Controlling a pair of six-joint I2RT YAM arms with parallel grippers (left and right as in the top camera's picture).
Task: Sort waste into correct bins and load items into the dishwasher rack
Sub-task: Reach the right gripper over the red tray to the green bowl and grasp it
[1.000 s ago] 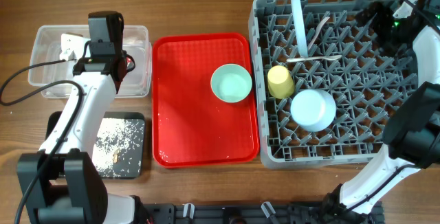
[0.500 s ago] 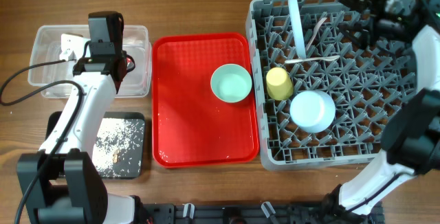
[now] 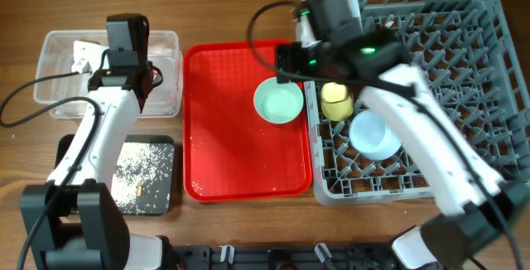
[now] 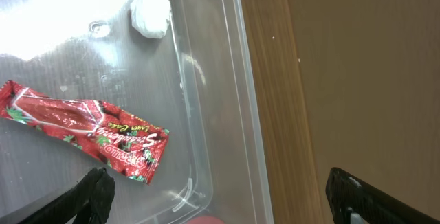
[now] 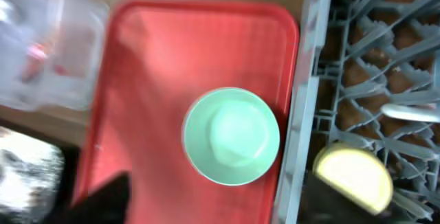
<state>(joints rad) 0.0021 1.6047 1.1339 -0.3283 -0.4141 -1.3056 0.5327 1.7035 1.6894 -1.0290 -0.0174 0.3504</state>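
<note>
The right claw (image 5: 220, 198) has swung over from the rack (image 5: 357, 52) — spread, pale green bowl (image 5: 231, 136) just ahead.

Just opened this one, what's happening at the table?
Two arms are sorting waste and loading a rack. The right gripper hovers open over the bowl, the only dish on the red tray. The cup and blue bowl sit in the rack. The left gripper hangs open above the tub, which holds the wrapper and white scrap. Crumbs lie in the black tray.
</note>
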